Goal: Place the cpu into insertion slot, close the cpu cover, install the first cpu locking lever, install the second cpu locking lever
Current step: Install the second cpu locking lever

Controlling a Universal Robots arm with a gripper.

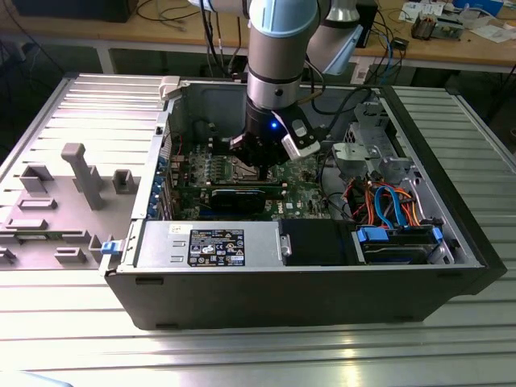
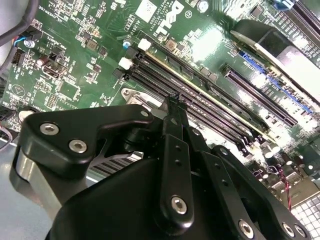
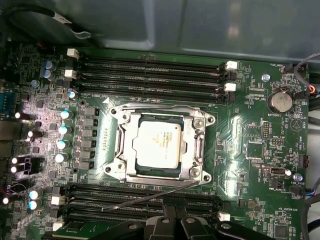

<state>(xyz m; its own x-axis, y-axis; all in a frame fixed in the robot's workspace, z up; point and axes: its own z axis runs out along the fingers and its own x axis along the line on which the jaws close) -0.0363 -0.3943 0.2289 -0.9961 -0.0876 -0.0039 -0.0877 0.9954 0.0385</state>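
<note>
Black and matte, your gripper [image 2: 172, 107] fills the foreground of the second wrist view, its two flat fingers [image 2: 176, 150] pressed together to a narrow tip with nothing between them; the jaws are closed and empty. That tip hangs close over the green circuit board [image 2: 90, 60], beside the long dark memory slots [image 2: 210, 107]. In the first wrist view you see the same closed fingertips [image 3: 172, 222] at the near edge, just past one bank of memory slots from the socket. The cpu [image 3: 159, 143], a flat square with a dull silver top, already lies in the insertion slot [image 3: 131, 148], and the cpu cover [image 3: 192, 145], a thin shiny metal frame, is down around it. One thin wire lever [image 3: 150, 198] slants loose across the board between the socket and your fingers, unlatched. In the exterior view the arm reaches down into the open black computer case [image 1: 282, 298], which rests on a ribbed metal table [image 1: 242, 355].
</note>
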